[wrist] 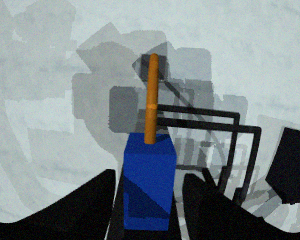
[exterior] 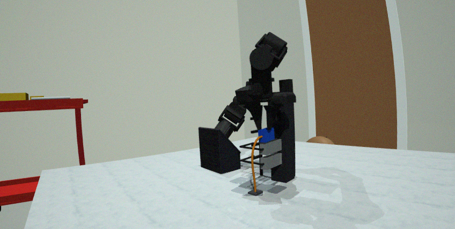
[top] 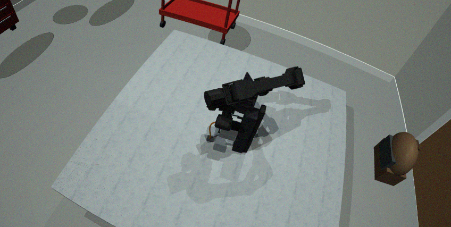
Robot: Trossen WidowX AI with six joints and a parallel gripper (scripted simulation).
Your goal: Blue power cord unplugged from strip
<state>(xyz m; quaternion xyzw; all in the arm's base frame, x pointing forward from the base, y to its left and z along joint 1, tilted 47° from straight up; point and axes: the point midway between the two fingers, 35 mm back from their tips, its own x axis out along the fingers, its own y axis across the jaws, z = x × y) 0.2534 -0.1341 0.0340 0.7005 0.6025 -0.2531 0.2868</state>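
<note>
The gripper (wrist: 150, 194) stands around the blue plug (wrist: 149, 180) with its fingers partly apart; a narrow gap shows on each side, so it looks released and is grasping nothing. The plug is a plain blue block, seen in the exterior view just above the grey sockets of the upright black strip (exterior: 284, 150). An orange cord (exterior: 252, 165) curves from the plug down to a small dark square on the counter (exterior: 127, 194), which is pale marble with grey veins. No writing can be read.
</note>
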